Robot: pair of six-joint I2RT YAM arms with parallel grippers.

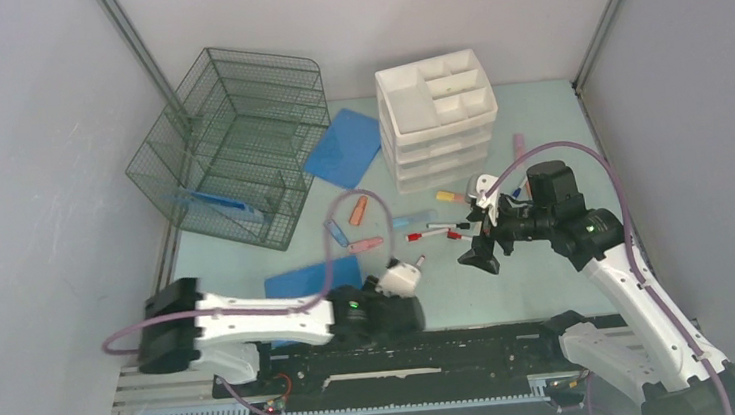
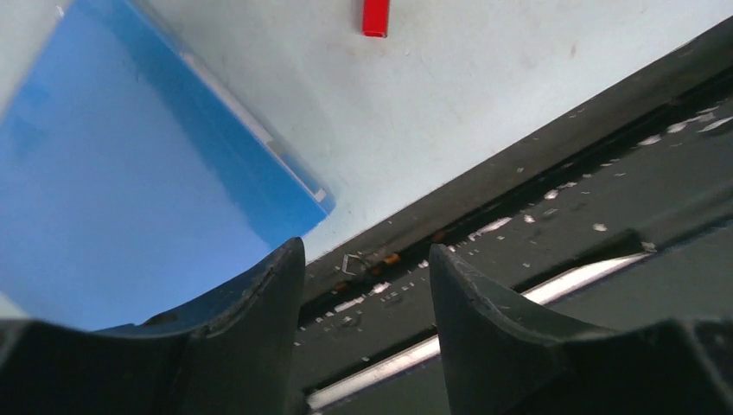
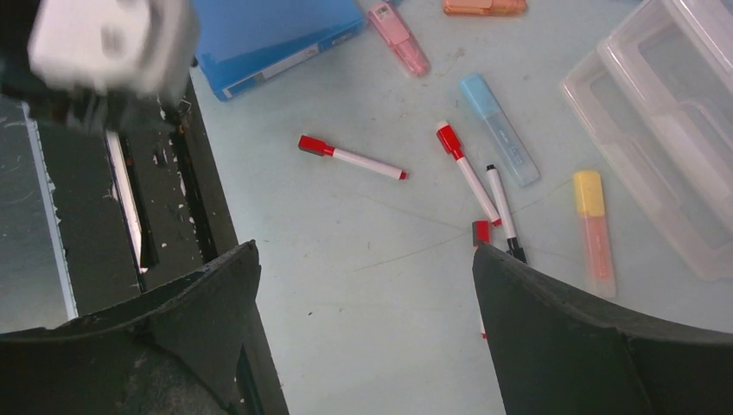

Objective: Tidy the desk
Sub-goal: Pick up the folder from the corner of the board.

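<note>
1. The desk (image 1: 541, 283) lies under both arms, with pens (image 3: 471, 177) scattered at its middle.
2. The right gripper (image 3: 365, 251) hovers above them, jaws wide and empty, holding still.
3. The left gripper (image 2: 365, 251) hangs over the front rail (image 2: 562, 173) beside a blue folder (image 2: 130, 173), jaws parted and empty.
4. Next move: lower onto 1 red-capped pen (image 3: 353, 158), straddle it crosswise and close.

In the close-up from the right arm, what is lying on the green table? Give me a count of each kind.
Highlighters: 4 (pink, orange, light blue, yellow-capped)
Thin markers: 3 (red-capped, red-capped, black-capped)
Blue folder: 1
Drawer unit: 1
Total: 9
One more red cap is partly hidden, so it is not counted.
</note>
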